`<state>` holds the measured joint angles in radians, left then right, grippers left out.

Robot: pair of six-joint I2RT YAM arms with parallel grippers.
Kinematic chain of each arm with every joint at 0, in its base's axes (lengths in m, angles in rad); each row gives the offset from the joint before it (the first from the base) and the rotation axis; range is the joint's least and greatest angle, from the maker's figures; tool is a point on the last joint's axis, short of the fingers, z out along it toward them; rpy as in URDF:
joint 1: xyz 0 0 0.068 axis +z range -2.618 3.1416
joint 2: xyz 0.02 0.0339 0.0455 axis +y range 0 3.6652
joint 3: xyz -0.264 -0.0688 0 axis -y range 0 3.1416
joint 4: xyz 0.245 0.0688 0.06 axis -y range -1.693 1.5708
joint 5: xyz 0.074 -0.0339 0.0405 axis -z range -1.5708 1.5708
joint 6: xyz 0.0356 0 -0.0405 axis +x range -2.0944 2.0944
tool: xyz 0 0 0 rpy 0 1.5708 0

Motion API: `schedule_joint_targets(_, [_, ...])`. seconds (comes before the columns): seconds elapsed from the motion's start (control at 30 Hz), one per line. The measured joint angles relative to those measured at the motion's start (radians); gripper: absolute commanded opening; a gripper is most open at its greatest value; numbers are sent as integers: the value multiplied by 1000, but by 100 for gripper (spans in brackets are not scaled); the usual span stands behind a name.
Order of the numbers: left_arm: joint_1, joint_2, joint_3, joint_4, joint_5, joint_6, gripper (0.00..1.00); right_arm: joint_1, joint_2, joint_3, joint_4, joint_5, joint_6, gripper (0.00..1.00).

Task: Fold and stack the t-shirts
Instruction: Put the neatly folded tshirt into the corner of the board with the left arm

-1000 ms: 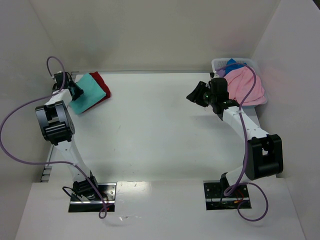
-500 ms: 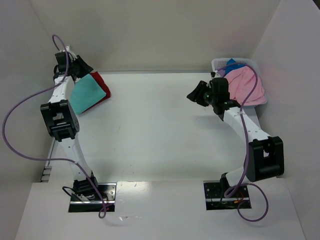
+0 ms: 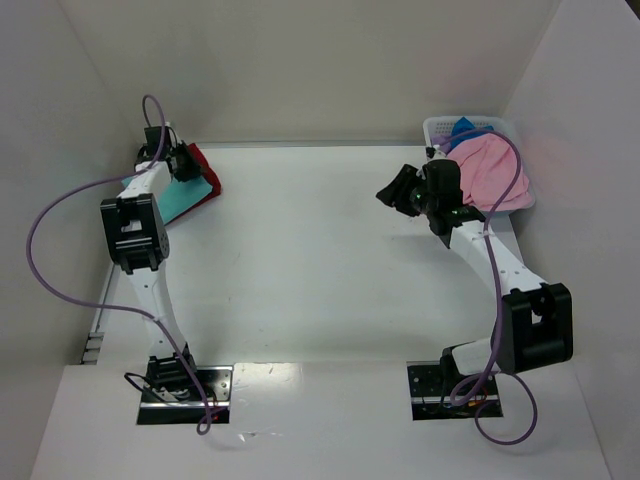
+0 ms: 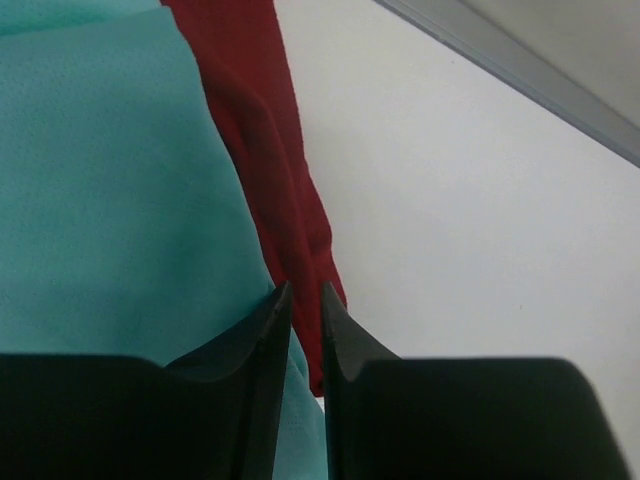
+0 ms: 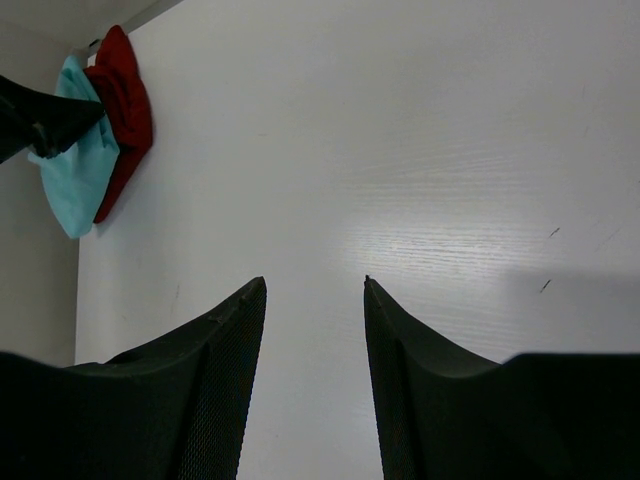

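Observation:
A folded teal t-shirt lies on a folded dark red t-shirt at the table's far left. My left gripper hovers over this stack's back edge with its jaws almost together and nothing between them. The left wrist view shows its fingertips above the seam between the teal shirt and the red shirt. My right gripper is open and empty above the table, left of the basket. A pink t-shirt is heaped in the basket, with blue fabric behind it.
The white perforated basket stands in the far right corner against the walls. White walls close the table on the left, back and right. The right wrist view shows bare tabletop under my right gripper and the stack far off.
My left arm has swung from the stack's left side round to its back edge. The right gripper has barely shifted.

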<state>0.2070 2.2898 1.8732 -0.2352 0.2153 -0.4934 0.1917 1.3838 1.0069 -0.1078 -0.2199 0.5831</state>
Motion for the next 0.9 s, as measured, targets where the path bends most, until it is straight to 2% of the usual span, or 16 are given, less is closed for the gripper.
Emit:
schedule_joint_targets(0.1, [1,13,1,3,6,0,33,0,0,0,-1,0,2,50])
schedule_joint_targets(0.2, [2,29,22,2,23,-2,34,0,0,0,-1,0,3,50])
schedule_joint_targets(0.43, [-10,115,177,-6,64,-3,36,0,-1,0,-13,2,3,50])
schedule_joint_targets(0.7, [-38,136,183,-33,64,-2,37,0,-38,0,-35,18,3,50])
schedule_joint_targets(0.9, [-39,120,177,-55,7,28,40,0,-74,-31,-34,23,5,50])
